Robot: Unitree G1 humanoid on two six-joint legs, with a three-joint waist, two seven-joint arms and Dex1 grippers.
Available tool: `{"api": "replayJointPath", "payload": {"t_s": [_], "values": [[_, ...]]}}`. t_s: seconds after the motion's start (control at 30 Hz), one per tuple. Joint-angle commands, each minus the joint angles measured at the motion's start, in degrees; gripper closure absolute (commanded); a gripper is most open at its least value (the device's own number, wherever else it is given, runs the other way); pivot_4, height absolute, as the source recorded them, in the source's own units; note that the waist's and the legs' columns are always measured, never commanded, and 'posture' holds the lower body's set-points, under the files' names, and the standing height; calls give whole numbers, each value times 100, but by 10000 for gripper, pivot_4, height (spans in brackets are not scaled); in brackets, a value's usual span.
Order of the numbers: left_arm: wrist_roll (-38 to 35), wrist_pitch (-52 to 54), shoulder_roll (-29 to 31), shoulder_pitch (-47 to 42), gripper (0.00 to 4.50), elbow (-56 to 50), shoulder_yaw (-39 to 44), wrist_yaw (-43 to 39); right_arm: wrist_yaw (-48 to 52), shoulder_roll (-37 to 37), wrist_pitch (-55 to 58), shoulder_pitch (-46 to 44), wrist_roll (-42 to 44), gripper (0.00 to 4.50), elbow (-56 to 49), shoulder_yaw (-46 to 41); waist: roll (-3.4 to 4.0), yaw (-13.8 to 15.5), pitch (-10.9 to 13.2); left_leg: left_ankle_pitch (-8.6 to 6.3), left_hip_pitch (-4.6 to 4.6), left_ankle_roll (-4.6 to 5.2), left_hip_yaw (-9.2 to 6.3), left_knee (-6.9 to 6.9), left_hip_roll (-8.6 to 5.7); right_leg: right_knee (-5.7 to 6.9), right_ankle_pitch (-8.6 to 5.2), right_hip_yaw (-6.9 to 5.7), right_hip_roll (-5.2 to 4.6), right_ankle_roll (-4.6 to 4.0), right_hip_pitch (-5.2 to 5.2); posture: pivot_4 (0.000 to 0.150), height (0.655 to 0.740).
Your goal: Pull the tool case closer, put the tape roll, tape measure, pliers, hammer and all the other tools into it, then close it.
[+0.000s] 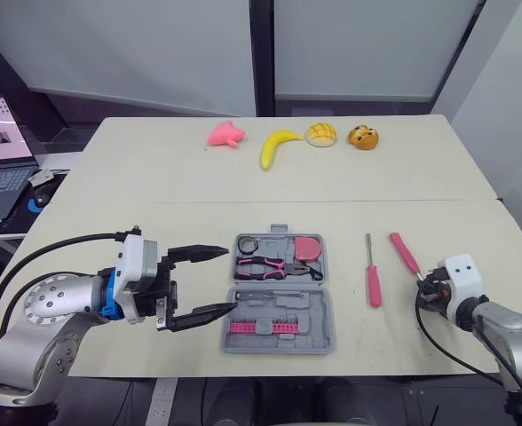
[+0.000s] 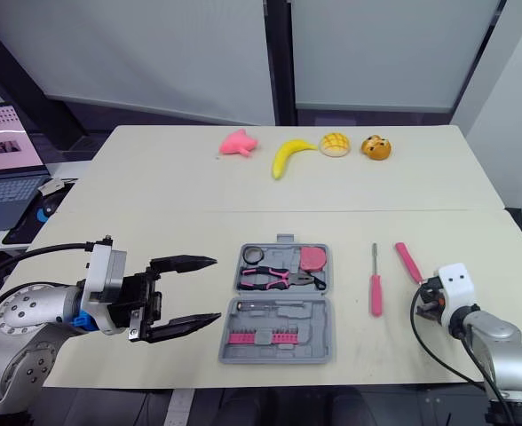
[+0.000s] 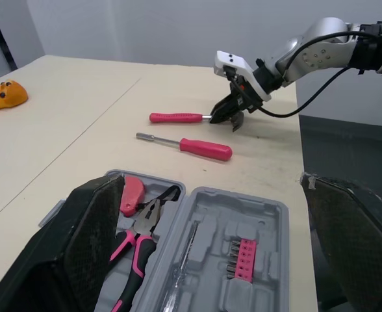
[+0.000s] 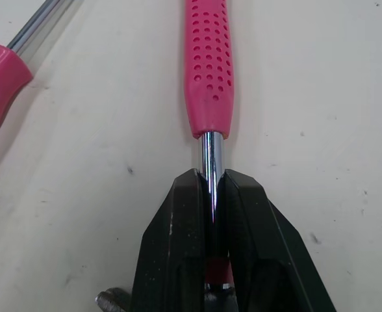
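Right gripper (image 4: 212, 179) has its jaws pinched tight on the chrome shaft of what looks like the hammer (image 4: 207, 71), lying on the tabletop (image 1: 154, 186) right of the tool case (image 1: 229, 344). Slick steel, likely head-heavy; the dotted rubber handle grips surer. Left gripper (image 1: 209, 281) hovers beside the case, jaws wide, empty.

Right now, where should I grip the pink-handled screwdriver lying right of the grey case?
Take the pink-handled screwdriver by its thick handle, the end nearer the robot, coming straight down and closing across its width. It lies flat, and the thin steel shaft offers little to pinch.
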Motion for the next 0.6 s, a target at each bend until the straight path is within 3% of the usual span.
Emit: {"api": "replayJointPath", "payload": {"t_s": [0.03,0.2,0.37,0.6], "values": [[20,-288,-40,-79,0,-49,9,-187,118,-213,-224,26,55,42946,-20,-243,0,1,0,0,0,0,0,0,0,0,0,0,0,0,0,1500,7193],[114,-667,-137,101,0,58,39,-470,454,-588,-629,93,-6,42946,-116,-228,1,0,0,0,-1,0,1,0,-1,0,0,0,0,0,0,1500,7193],[394,-1362,-121,569,0,602,182,-1011,1670,-1846,-1345,273,-181,42946,-1392,199,36,-38,4,0,-1,1,9,-1,0,-2,0,5,0,0,-5,1500,7193],[764,-2013,-9,787,0,1326,117,-1492,2900,-3071,-941,-238,-253,42946,-2789,1234,23,-16,8,0,-1,0,-3,-1,15,-8,-1,-5,14,0,0,1500,7193]]}}
